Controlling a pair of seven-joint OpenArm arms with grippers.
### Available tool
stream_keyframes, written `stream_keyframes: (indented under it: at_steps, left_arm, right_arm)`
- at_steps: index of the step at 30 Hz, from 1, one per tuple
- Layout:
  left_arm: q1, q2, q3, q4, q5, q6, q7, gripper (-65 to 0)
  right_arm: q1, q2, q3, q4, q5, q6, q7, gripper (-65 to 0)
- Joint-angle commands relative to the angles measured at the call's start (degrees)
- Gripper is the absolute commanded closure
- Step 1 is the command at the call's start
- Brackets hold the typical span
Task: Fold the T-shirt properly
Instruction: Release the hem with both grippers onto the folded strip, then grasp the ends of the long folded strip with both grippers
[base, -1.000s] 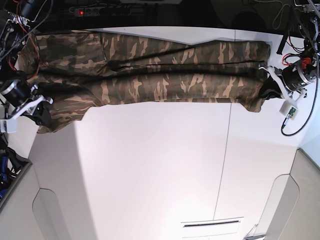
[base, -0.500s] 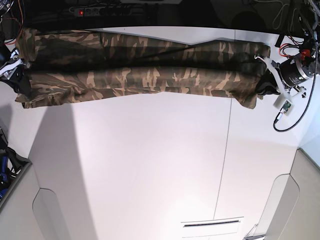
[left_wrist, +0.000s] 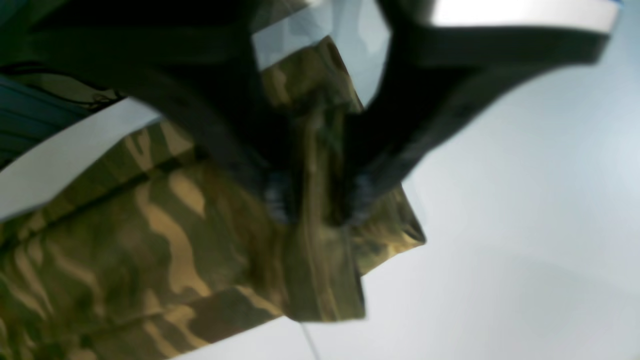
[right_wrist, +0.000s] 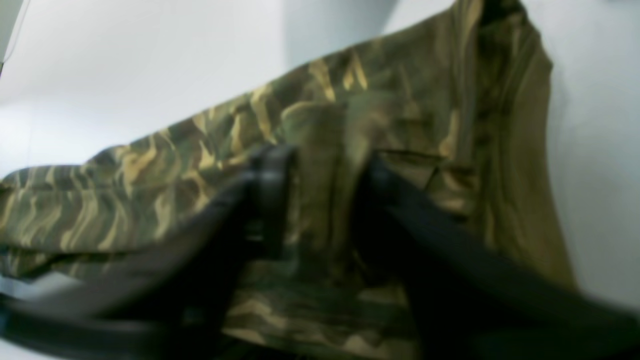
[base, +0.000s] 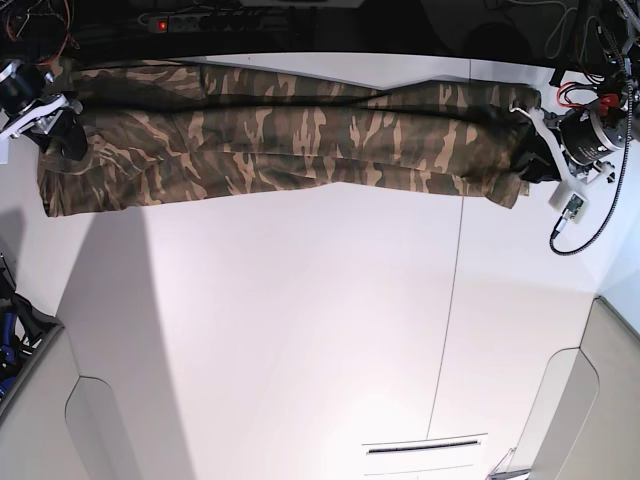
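While the white counter (base: 300, 330) lies bare toward the near side, the T-shirt (base: 290, 150) stretches as a long folded band along its far edge — one claw at each end. The left claw (left_wrist: 312, 207) straddles a cloth fold, fingers parted; the right claw (right_wrist: 320, 190) likewise stands spread around fabric.

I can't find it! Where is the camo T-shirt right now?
In the base view, the T-shirt lies in a long band across the far part of the white table, between the right claw and the left claw.
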Motion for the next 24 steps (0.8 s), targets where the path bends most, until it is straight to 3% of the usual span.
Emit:
stream_keyframes:
  at_steps: [1,6,10,12,15,24]
  left_arm:
    - [-0.15,-0.96,-0.59,0.85,-0.55,-0.02,-1.57,-23.1]
    - [-0.13,-0.63,-2.54,0.85,-0.81,0.00,-3.15,-23.2]
    - [-0.13,1.55,-9.35,0.85,-4.35,-0.07,-2.27,-25.1]
    - [-0.13,2.80,-12.70,0.85,-6.54,-0.07,-1.73,-30.9]
    - [-0.11,4.90,-16.04,0.79,-7.85,-0.31,-1.62,-39.4]
    - [0.81,6.82,-16.15,-6.29,-7.96,-1.57,-4.04,-41.3]
  right_arm:
    - [0.26,0.96,0.44,0.85,1.07,0.20,1.11,-29.8]
    - [1.27,1.05,1.99,0.94,1.11,0.20,1.11,-29.7]
    - [2.60,1.07,4.92,1.01,2.60,0.20,0.83,-29.0]
    - [3.52,1.07,5.97,1.01,3.39,0.20,0.31,-21.2]
    - [4.11,1.01,6.05,1.01,6.21,0.22,-1.36,0.0]
    - [4.07,-1.31,4.15,0.85,7.15,0.44,-2.03,0.0]
